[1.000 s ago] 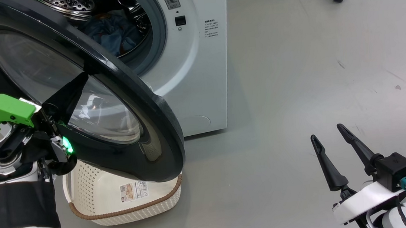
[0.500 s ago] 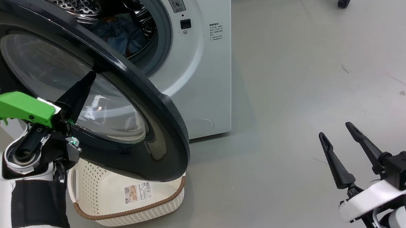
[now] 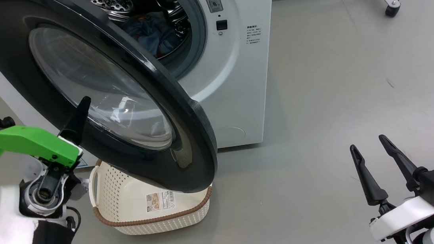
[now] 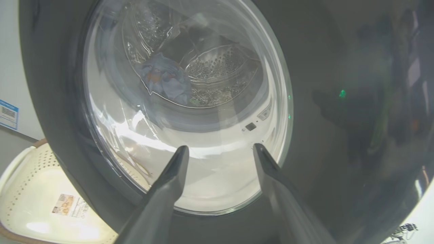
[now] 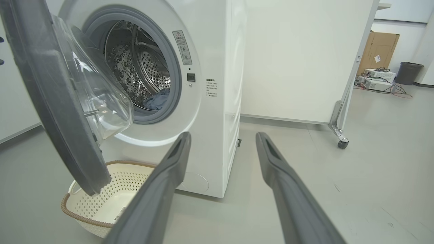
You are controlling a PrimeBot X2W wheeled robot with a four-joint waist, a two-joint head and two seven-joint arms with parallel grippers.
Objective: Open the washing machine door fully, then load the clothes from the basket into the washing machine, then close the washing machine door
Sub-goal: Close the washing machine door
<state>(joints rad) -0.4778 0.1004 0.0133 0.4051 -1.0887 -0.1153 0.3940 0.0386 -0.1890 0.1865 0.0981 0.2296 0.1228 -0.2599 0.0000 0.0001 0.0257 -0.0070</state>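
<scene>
Clearly the washing machine door (image 3: 110,92) stands partly open, swung out from the washing machine (image 3: 237,88) so that its lower black rim hangs over the basket (image 3: 119,187), which sits on the grey floor (image 3: 317,88) just before the machine. The clothes (image 3: 152,32) lie inside the steel drum, a light-blue heap low behind the grey gasket (seen through the door glass from the left wrist too). The left gripper (image 4: 220,147) is at the door's outer face, its fingers spread apart and pointing at the lower part of the glass bowl, gripping nothing; whether a fingertip touches the door I cannot tell. The right gripper (image 3: 367,143) hovers over bare floor well to the right of the machine, its fingers spread and empty.
</scene>
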